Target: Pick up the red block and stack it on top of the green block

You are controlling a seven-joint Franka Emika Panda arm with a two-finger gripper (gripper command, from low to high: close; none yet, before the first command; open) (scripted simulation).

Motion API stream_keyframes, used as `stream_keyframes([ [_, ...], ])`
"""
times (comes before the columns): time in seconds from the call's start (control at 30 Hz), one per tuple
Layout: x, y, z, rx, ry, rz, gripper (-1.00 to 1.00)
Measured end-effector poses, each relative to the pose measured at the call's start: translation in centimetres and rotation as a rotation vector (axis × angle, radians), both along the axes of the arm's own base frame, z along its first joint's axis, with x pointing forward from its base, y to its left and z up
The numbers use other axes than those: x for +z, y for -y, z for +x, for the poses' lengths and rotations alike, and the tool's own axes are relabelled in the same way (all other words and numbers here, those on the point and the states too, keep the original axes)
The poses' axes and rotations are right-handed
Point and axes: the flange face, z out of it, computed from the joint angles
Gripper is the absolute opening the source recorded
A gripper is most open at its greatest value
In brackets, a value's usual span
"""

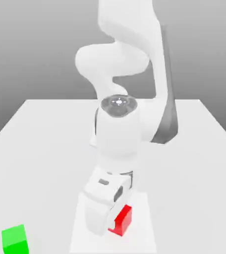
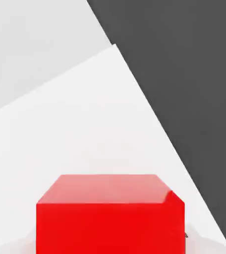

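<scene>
Hand view: red block (image 2: pixel 110 216) plain glossy cube, sits on white table (image 2: pixel 85 129). Exterior adds green block (image 1: pixel 15 239) off left, gripper (image 1: pixel 116 218) clamped on red, I think.

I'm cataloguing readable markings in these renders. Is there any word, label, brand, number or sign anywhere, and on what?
None: no text can be read in either view.
The red block, the green block, the white arm and the table are all plain, unmarked surfaces.
</scene>
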Motion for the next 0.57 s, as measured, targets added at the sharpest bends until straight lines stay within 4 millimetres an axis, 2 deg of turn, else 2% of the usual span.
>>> stream_keyframes([
  [0.07, 0.9, 3.4, 1.2, -0.039, -0.007, 0.0, -1.0],
  [0.17, 2.0, 10.6, 2.9, -0.113, -0.013, 0.001, -1.0],
  [0.3, 3.7, 20.5, 3.6, -0.198, -0.006, 0.001, -1.0],
  [0.37, 2.3, 22.9, 3.7, -0.215, -0.001, 0.0, -1.0],
  [0.43, -0.3, 23.5, 3.6, -0.219, 0.0, 0.0, -1.0],
  [0.47, -1.4, 23.6, 3.6, -0.221, 0.0, 0.001, 1.0],
  [0.57, -1.4, 23.6, 3.6, -0.221, 0.0, 0.001, 1.0],
])
